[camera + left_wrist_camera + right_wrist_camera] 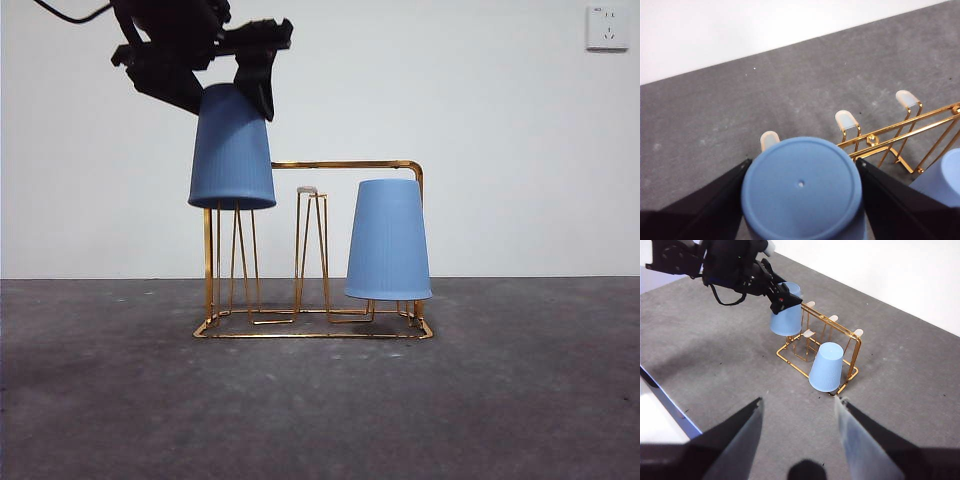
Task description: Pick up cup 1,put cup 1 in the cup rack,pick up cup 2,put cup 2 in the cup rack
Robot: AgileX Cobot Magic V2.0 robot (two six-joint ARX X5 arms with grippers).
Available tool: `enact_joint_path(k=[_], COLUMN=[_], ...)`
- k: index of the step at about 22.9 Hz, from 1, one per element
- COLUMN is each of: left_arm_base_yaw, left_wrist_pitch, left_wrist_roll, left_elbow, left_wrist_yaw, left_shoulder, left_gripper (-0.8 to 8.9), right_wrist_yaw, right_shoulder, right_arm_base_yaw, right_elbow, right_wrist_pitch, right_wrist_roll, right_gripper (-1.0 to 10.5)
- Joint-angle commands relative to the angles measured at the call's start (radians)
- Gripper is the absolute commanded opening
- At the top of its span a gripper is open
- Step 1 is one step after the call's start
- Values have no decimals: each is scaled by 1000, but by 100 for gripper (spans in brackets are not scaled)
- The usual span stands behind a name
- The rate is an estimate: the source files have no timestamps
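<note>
Left claw grips an upright cup, mouth down.

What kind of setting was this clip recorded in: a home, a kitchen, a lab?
Most likely a lab or test bench, not a kitchen: a bare grey tabletop, a plain white wall with one socket, and only a wire cup rack with two blue cups.

Bench: dark grey, mottled matte surface, ending at a white wall behind. Resting directly on it: one cup rack, gold wire, flat rectangular base touching the surface near the middle, arched frame and white-tipped prongs upright. Faint shadow beneath the base.
</note>
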Motion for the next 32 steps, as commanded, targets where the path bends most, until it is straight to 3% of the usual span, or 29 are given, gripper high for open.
enact_joint_path(k=[1,28,29,31,32], left_arm_base_yaw=[6,13,13,13,13], left_wrist_pitch=[5,-144,-144,-151,-158], left_wrist_roll=[-14,-84,-84,-85,-84], left_elbow=[-8,-9,-9,-8,-8], left_wrist_yaw=[0,24,28,41,54], left_shoulder=[27,192,192,190,190], left_gripper=[-6,12,89,365,443], right_wrist_yaw=[3,35,35,35,35], right_shoulder=[-3,-3,-3,-3,-3], right_arm_base_yaw=[0,0,0,0,0], right_elbow=[-5,-5,-5,-5,-5], right_wrist_pitch=[-23,-23,-23,-23,-23], right_wrist_roll=[14,1,1,1,1], right_gripper=[248,248,248,248,248])
